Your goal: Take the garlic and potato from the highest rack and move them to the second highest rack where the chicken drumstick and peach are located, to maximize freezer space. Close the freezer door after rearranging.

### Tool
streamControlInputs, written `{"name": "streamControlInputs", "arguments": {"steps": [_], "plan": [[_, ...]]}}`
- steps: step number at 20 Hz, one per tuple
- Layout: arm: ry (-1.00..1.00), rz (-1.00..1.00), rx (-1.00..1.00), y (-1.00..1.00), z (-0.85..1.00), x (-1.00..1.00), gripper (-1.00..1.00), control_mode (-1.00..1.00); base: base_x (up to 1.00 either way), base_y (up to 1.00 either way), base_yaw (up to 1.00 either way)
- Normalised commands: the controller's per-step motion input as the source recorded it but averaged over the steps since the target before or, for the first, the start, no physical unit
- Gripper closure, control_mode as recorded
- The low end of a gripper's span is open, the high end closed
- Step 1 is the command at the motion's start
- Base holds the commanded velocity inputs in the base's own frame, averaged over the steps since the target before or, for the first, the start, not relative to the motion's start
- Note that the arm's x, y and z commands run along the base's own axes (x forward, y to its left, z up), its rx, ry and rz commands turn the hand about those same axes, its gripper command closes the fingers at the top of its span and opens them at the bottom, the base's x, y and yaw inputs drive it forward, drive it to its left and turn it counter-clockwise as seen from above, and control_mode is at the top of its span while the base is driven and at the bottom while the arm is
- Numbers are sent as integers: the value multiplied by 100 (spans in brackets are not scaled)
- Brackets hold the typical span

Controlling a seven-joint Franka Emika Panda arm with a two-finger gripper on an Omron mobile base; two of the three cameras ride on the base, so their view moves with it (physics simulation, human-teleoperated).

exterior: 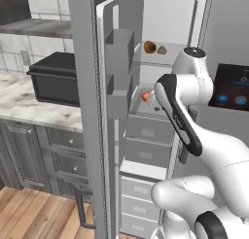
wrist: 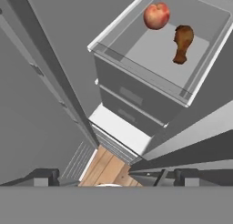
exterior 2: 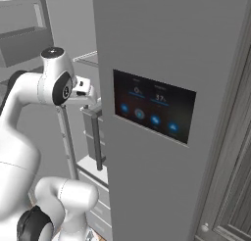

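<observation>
The hand [wrist: 111,177] is spread wide and holds nothing; its two dark tips show at the bottom of the hand view, out in front of the open freezer, above the drawer fronts.

The potato [exterior: 150,47] and garlic [exterior: 162,50] sit side by side on the top rack [exterior: 168,58], potato to the left, toward the back of the shelf. Below them, the second rack [wrist: 150,79] carries the peach [wrist: 156,16] at the far left and the drumstick [wrist: 182,44] to its right, just apart.

Risks, as I judge them: the arm must rise to the top rack through a narrow gap between the open door's bins [exterior: 119,51] and the closed right door, so the elbow or wrist could strike either. Both items are round and smooth, so a grip off centre could squirt one away toward the back or off the rack edge. Setting them down carelessly could knock the peach rolling.

The potato looks slightly oval; its long axis is too small to read. The drumstick lies with its thick end far and bone end near.
</observation>
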Motion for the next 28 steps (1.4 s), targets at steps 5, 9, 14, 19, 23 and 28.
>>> {"name": "streamControlInputs", "arguments": {"steps": [5,9,14,19,23,28], "plan": [[-9,2,12,30,2,1,-100,-100,0,0,0],[-12,0,0,79,11,-2,-100,-100,0,0,0],[-11,0,1,65,19,1,-100,-100,0,0,0],[0,0,8,50,8,34,-100,-100,0,0,0],[0,0,4,33,12,16,-100,-100,0,0,0],[-19,0,0,-20,41,-2,-100,-100,0,0,0]]}}
